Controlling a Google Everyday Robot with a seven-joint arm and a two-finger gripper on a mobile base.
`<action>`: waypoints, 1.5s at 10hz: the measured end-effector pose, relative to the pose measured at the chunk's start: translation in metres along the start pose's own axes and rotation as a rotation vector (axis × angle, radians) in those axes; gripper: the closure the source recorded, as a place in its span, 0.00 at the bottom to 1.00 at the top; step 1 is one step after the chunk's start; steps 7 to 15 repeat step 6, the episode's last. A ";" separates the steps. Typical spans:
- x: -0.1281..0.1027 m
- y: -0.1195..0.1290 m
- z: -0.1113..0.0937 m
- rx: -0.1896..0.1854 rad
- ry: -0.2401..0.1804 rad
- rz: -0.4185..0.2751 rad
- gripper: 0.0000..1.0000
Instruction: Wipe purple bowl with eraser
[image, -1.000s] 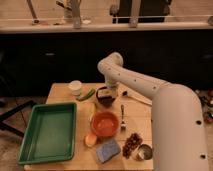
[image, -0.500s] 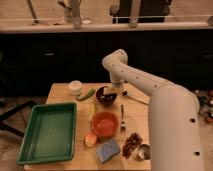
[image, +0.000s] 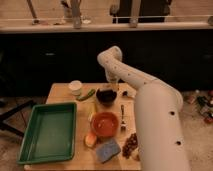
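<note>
The purple bowl (image: 105, 96) is small, round and dark, and sits at the back middle of the wooden table (image: 62, 93). My gripper (image: 113, 86) hangs down from the white arm's bent joint (image: 112, 55). It is just above the bowl's far right rim, touching it or nearly so. The eraser does not show as a separate thing. If it is at the gripper's tip, it is hidden against the dark bowl. The arm's thick white forearm (image: 157, 120) covers the right side of the table.
An orange bowl (image: 105, 124) stands just in front of the purple one, with a fork (image: 122, 118) to its right. A green tray (image: 50, 133) fills the left. A white cup (image: 75, 87), green vegetable (image: 86, 95), blue sponge (image: 108, 149) and grapes (image: 131, 145) lie around.
The arm's bent joint has risen. The gripper has stayed over the purple bowl, shifting slightly toward its right rim.
</note>
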 end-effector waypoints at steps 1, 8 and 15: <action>-0.007 0.005 -0.002 0.007 -0.007 -0.017 1.00; -0.020 0.051 -0.016 0.024 -0.032 -0.061 1.00; -0.020 0.051 -0.016 0.024 -0.032 -0.061 1.00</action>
